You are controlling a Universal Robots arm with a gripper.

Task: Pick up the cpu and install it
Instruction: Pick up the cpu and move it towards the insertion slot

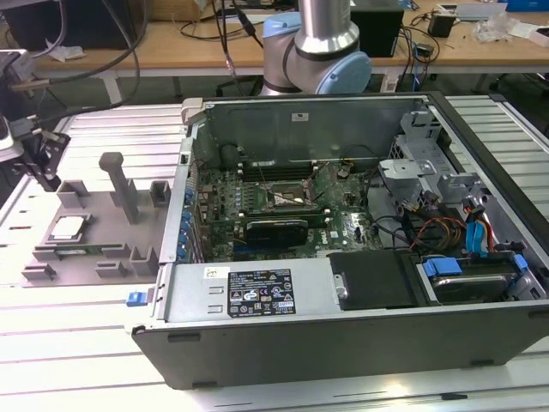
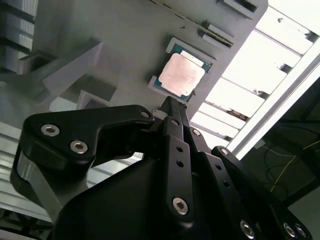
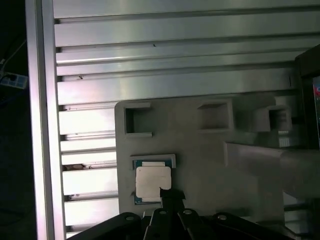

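**Item: cpu** (image 1: 69, 227). Small flat square chip with a shiny silver metal top and a thin darker rim. It lies flat in a shallow square recess of a grey moulded holder tray (image 1: 103, 225), at the exterior view's left. Both wrist views show it seated there (image 2: 181, 75) (image 3: 152, 182), with green edging around the silver lid. No marking on the lid can be read.

**Pincer.** Black, bolted linkage. In both wrist views its tip (image 2: 169, 104) (image 3: 167, 194) overlaps one edge of the cpu. It is not in contact with the cpu, and the pincer is pressed together.

**Holder tray.** The first wrist view gives its open rectangular pockets (image 3: 137, 121). The second wrist view gives its slanted grey upright (image 2: 70, 70). The exterior view gives a tall grey post (image 1: 116, 184) beside the cpu's recess.

**Surface.** Ribbed aluminium slats (image 1: 77, 343) (image 3: 175, 45) carry the tray and, just beside it, an open grey metal computer case (image 1: 343, 339).

**Case contents, exterior view.**
- Green motherboard (image 1: 257, 202) with a dark square socket frame (image 1: 292, 199).
- Black label with white print and symbols (image 1: 257, 294).
- Small white label (image 1: 214, 273); the print on both labels is too small to read.
- Blue and red cables (image 1: 480, 240).

**Arm.** Silver tube on a pale blue joint (image 1: 317, 51) behind the case.
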